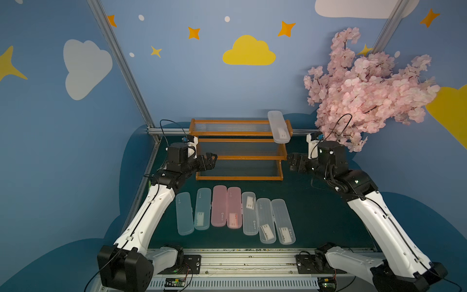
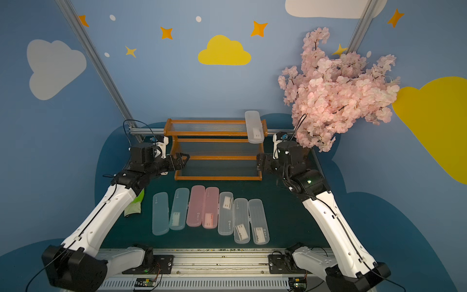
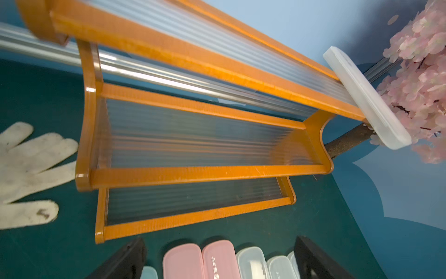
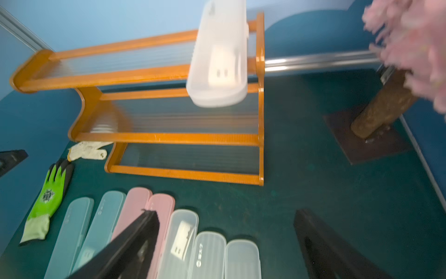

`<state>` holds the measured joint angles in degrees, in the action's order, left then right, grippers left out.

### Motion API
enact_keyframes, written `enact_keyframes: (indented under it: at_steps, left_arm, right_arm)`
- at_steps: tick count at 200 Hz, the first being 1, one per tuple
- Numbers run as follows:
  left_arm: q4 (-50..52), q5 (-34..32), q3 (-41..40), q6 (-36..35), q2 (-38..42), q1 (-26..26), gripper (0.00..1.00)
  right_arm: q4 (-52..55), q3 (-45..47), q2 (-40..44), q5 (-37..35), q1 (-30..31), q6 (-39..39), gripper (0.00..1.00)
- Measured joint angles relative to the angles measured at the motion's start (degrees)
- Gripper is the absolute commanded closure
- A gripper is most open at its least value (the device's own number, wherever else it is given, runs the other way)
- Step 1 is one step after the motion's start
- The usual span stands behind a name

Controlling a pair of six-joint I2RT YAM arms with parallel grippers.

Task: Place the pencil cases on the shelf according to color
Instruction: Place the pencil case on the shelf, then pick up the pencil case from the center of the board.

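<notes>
R claw (image 1: 290,161) wide, empty; white case (image 1: 278,127) on shelf (image 1: 237,139) top tier, above, apart.

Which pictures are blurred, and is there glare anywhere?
Right wrist view: motion blur smears the white case on the shelf and the blossoms. Left wrist view: mild blur, glare on the metal rail behind the shelf. Both top views: sharp, but the table is dim.

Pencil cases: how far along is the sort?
Done: one clear case lies across the top tier of the shelf, at its right end, overhanging the front. In hand: nothing; the left gripper and right gripper hang beside the shelf, fingers apart, empty. Left: seven on the table, namely two blue cases, two pink cases and three clear cases.
</notes>
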<state>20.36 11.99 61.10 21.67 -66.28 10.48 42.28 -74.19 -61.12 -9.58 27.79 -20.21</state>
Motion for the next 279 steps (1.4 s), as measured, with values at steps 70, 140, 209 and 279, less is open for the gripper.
enact_keyframes:
  at_steps: [70,140,209,279]
  left_arm:
    - [5.05,0.09,-7.10,-1.03,7.26,0.04,0.00]
    - [5.35,0.15,-7.32,-1.33,7.02,0.04,0.00]
    - [5.38,0.17,-7.32,-1.33,7.02,0.04,0.00]
    - [5.38,0.17,-7.32,-1.33,7.02,0.04,0.00]
  right_arm:
    - [5.16,26.93,8.81,1.86,7.48,-11.98,0.12]
    - [3.85,32.24,-6.88,4.48,10.29,-18.32,0.10]
    - [0.59,30.10,-20.83,7.48,10.71,-17.18,0.10]
    - [0.50,25.33,-29.11,5.33,7.87,-14.64,0.18]
